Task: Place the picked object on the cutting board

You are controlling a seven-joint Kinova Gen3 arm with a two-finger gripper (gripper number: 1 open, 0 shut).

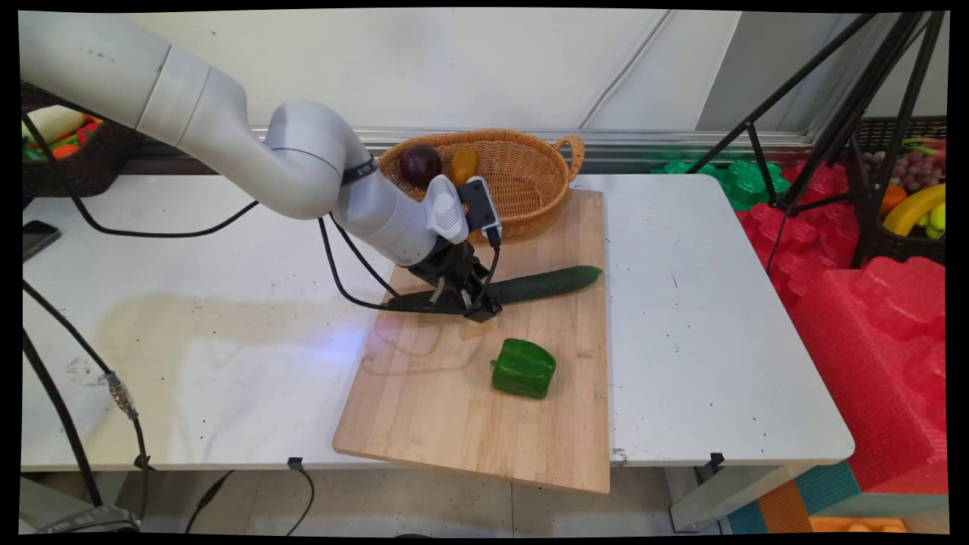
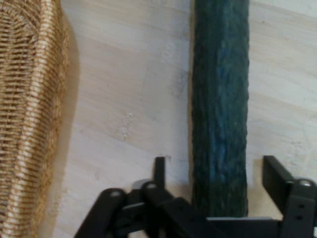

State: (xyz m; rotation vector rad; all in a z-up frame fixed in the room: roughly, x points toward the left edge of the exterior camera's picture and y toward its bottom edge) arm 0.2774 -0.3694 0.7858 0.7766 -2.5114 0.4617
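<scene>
A long dark green cucumber (image 1: 545, 284) lies across the far half of a bamboo cutting board (image 1: 454, 424). My gripper (image 1: 462, 303) is down over the cucumber's middle. In the hand view the cucumber (image 2: 220, 74) runs up the picture between my two fingers, and my gripper (image 2: 215, 161) is open, with a small gap on each side of the cucumber. A green bell pepper (image 1: 523, 368) sits on the board nearer the front. Just behind my hand stands a wicker basket (image 1: 530, 204) holding a dark purple fruit (image 1: 420, 165) and a yellow-orange one (image 1: 464, 165); its wall (image 2: 29, 124) fills the hand view's left.
A dark basket of vegetables (image 1: 68, 151) stands at the far left, with a phone (image 1: 34, 238) at the table's left edge. Black cables hang from the arm over the board. A tripod (image 1: 833, 129), red foam blocks (image 1: 855, 303) and a fruit crate (image 1: 908, 204) stand off the table's right.
</scene>
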